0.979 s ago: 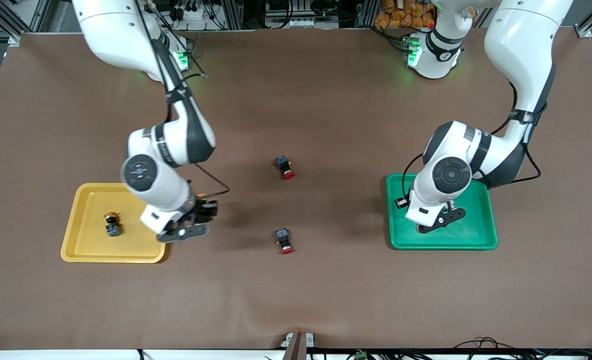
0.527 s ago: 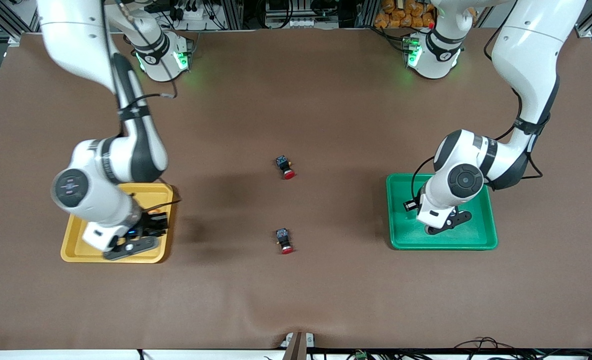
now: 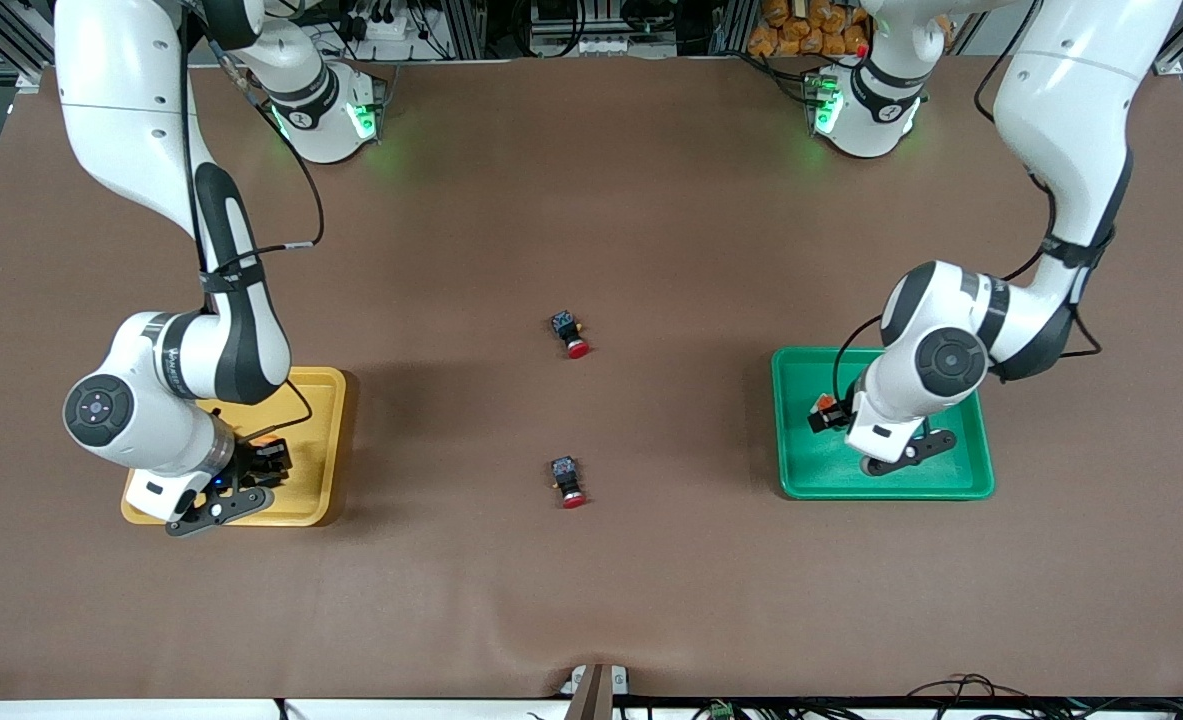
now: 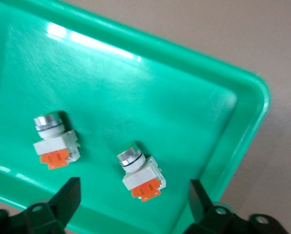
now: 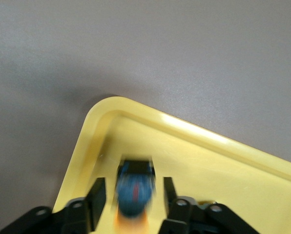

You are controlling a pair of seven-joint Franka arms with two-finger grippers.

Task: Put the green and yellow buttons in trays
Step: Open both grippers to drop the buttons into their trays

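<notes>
My right gripper [image 3: 219, 495] is over the yellow tray [image 3: 323, 440], at the corner nearest the front camera. In the right wrist view its jaws [image 5: 133, 196] stand apart on either side of a blurred black-and-blue button with an orange-yellow cap [image 5: 134, 187], above the tray floor [image 5: 194, 151]. My left gripper [image 3: 896, 455] hovers open and empty over the green tray [image 3: 951, 485]. The left wrist view [image 4: 134, 207] shows two white-grey buttons with orange blocks [image 4: 139, 170] [image 4: 55, 141] lying in that tray [image 4: 184, 73]. One of them shows partly in the front view [image 3: 824, 408].
Two black switches with red caps lie on the brown mat mid-table, one [image 3: 571, 335] farther from the front camera and one [image 3: 568, 481] nearer. A second yellow button in the yellow tray is hidden under my right arm.
My right arm moved from just beside the yellow tray to over it, and its jaws now stand clear of the button. My left gripper shifted slightly over the green tray.
</notes>
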